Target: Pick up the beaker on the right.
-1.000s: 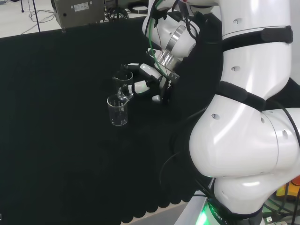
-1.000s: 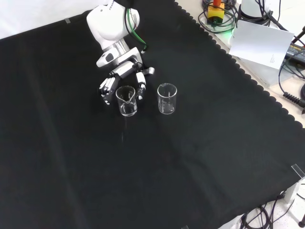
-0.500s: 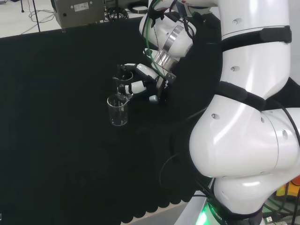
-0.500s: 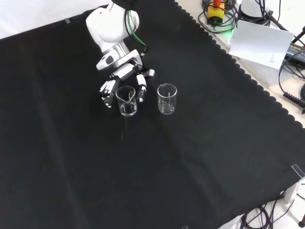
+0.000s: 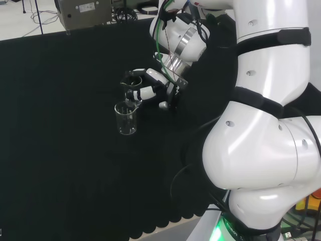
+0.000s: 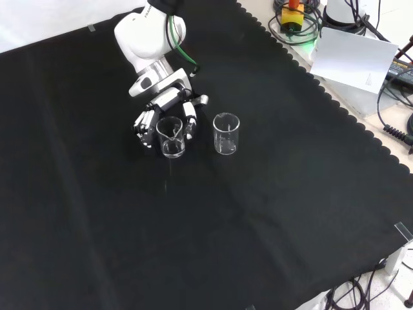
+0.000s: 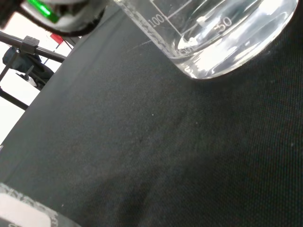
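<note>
Front view, left to right: hand (image 6: 164,110) comes down from the white arm link (image 6: 147,32) near the counter's far edge, palm tilted toward the cloth; fingers (image 6: 144,123) curled and spread around the left beaker (image 6: 171,137), one set at its left side, another finger at its right side by the rim; fingers close around the glass, contact not clear enough to call; this beaker stands upright on the black cloth of the counter (image 6: 258,213), toward the far-left part, well in from the edges; second beaker (image 6: 226,133) stands upright just beside it to the right, apart from the fingers, untouched.

Head view: nearer beaker (image 5: 126,117) stands free on the cloth; the far beaker (image 5: 133,82) sits behind it, between the curled fingers (image 5: 145,92); hand (image 5: 161,85) reaches in low from the right, wrist angled down from the arm's links.

Wrist view: a clear beaker base (image 7: 213,42) with graduation marks, close up, resting on the cloth.
</note>
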Controlling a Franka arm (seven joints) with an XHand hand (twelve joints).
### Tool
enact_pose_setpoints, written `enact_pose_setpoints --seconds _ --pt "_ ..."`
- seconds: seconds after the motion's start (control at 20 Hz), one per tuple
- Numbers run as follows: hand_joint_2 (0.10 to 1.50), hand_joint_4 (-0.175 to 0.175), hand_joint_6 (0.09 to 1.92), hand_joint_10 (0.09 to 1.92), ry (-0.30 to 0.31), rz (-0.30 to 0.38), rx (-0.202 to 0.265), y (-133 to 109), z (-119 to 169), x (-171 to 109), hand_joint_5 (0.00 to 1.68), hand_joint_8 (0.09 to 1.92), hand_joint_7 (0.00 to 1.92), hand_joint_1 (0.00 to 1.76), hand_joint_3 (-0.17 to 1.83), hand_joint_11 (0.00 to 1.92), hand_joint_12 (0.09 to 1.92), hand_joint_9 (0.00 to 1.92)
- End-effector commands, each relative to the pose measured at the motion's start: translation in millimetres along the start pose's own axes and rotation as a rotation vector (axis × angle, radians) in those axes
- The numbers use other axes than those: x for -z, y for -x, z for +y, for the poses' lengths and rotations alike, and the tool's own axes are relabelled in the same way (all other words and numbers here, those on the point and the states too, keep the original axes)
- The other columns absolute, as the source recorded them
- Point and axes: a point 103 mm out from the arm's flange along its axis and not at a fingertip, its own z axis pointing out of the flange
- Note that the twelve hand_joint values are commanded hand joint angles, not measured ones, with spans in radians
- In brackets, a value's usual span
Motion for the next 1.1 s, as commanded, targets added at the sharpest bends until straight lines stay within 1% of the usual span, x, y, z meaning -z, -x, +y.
enact_pose_setpoints --seconds 0.05,0.1,0.2,0.3,0.35,0.45,0.5,0.55,0.6,0.65,0.75,0.85,1.1 --pt "0.63 -0.06 0.79 0.55 -0.004 0.037 -0.022 0.9 5.5 -3.3 0.77 0.72 0.64 1.01 0.61 0.39 1.3 0.8" --pt "0.72 -0.083 0.9 0.55 0.003 0.04 -0.025 0.7 6.8 -2.3 0.86 0.75 0.7 1.07 0.57 0.48 1.28 0.86" --pt "0.86 -0.125 0.99 0.54 0.017 0.03 -0.03 -1.1 9.1 -0.2 0.96 0.79 0.77 1.13 0.43 0.59 1.23 0.93" --pt "0.91 -0.035 1.05 0.61 0.045 0.01 -0.036 -4.0 10.5 4.5 1.01 0.88 0.94 1.2 0.36 0.83 1.09 1.04" --pt "0.92 -0.009 1.06 0.63 0.058 0.006 -0.034 -5.9 11.6 8.1 1.01 0.9 0.99 1.22 0.35 0.9 1.04 1.07" --pt "0.93 0.012 1.07 0.65 0.073 -0.018 -0.023 -10.0 13.1 16.1 1.02 0.92 1.02 1.23 0.34 0.96 0.99 1.09" --pt "0.83 -0.055 1.01 0.61 0.09 -0.039 -0.016 -13.3 13.5 21.6 1.04 0.89 1.1 1.3 0.46 1.0 0.94 1.2" --pt "0.72 -0.109 0.97 0.59 0.101 -0.06 -0.004 -16.6 13.9 27.1 1.06 0.88 1.16 1.36 0.59 1.06 0.87 1.29" --pt "0.65 -0.142 0.95 0.57 0.114 -0.07 0.009 -19.0 13.7 33.3 1.07 0.87 1.2 1.4 0.69 1.1 0.82 1.35" --pt "0.61 -0.159 0.93 0.56 0.121 -0.08 0.023 -21.9 13.5 40.2 1.09 0.86 1.23 1.42 0.75 1.13 0.78 1.39" --pt "0.57 -0.172 0.89 0.53 0.118 -0.116 0.054 -27.0 12.4 52.3 1.11 0.83 1.27 1.43 0.8 1.17 0.73 1.44" --pt "0.55 -0.175 0.86 0.5 0.099 -0.147 0.071 -30.1 9.3 64.5 1.12 0.81 1.28 1.44 0.82 1.2 0.71 1.46" --pt "0.54 -0.175 0.85 0.48 0.049 -0.184 0.067 -30.0 -8.4 91.5 1.13 0.79 1.29 1.44 0.83 1.21 0.7 1.48"
